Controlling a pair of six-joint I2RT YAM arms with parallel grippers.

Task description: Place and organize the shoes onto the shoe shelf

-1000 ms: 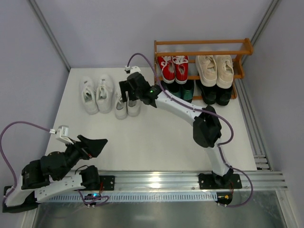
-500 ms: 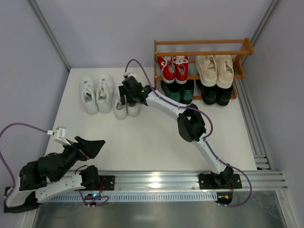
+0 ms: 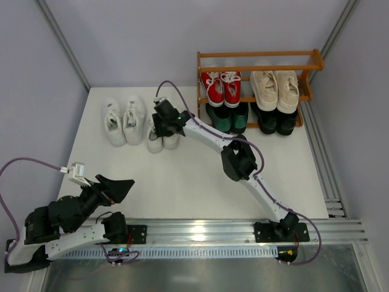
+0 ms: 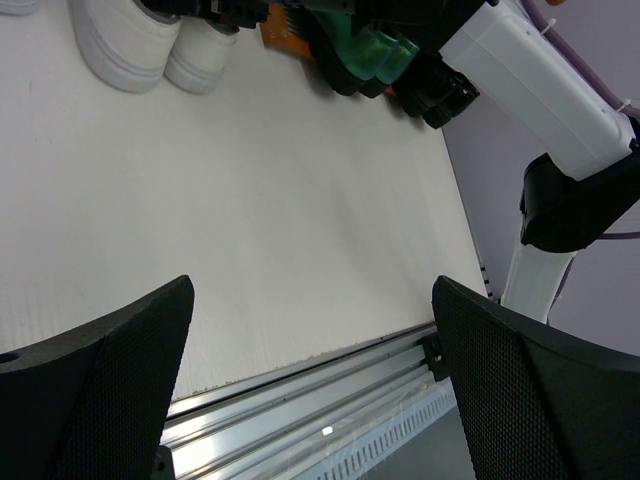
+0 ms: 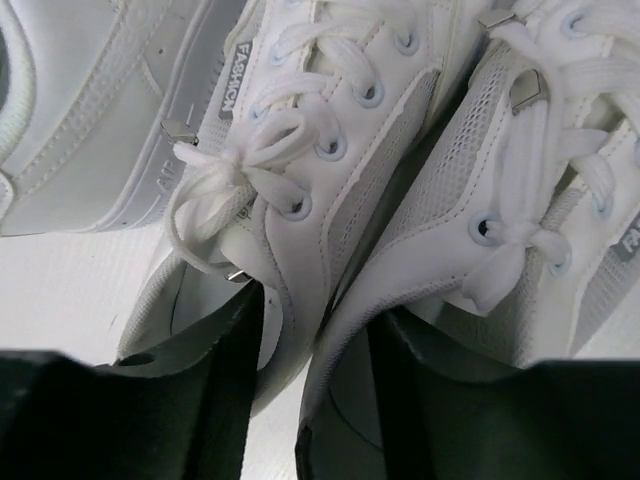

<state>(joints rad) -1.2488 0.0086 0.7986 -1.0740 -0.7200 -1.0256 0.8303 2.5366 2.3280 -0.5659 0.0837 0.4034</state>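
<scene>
White sneaker pair: grasp step. Right end effector half-closed, pinching inner collars (left end effector gapes, empty). Next, likely: carry to open table near front rail.

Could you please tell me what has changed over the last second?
The right gripper moved left and down onto the white lace-up sneaker pair nearer the orange-brown wooden shelf, one finger entering each shoe, jaws narrowing around the adjoining inner walls; a firm grip cannot be confirmed. The open left gripper hardly moved; the other white sneaker pair and the shoes on the shelf stayed put.
</scene>
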